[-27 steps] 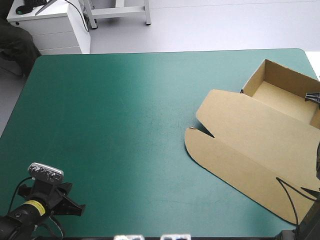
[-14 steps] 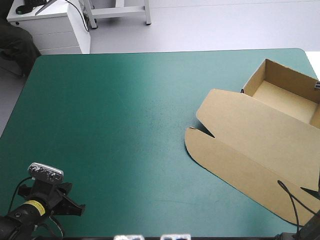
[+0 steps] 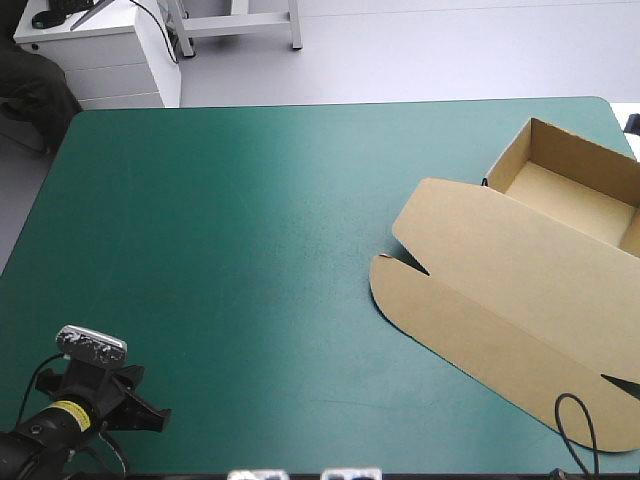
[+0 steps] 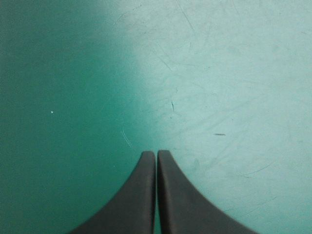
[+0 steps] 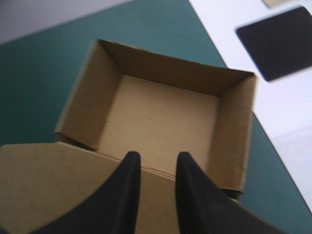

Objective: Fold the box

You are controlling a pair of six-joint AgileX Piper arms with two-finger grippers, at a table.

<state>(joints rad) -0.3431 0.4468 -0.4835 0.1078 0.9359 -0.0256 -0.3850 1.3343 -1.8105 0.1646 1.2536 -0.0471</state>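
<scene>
Starting at the near left corner, we find our left gripper [image 4: 156,156] over the bare teal-green cover [image 3: 220,250], black fingers pressed together. The brown box [image 3: 505,265] lies by the right edge, walls raised, lid [image 3: 480,325] flat. Our right gripper [image 5: 157,161] hangs above the lid's hinge, fingers narrowly apart and holding nothing.

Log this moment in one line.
box: open tray, lid flat | left gripper: jaws shut, over teal-green cover | right gripper: jaws open, above lid

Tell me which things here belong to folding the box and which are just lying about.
Job: box, tray open, lid flat; right gripper, open above it.
Lying about: only the teal-green cover; left gripper, shut, away from the box.
</scene>
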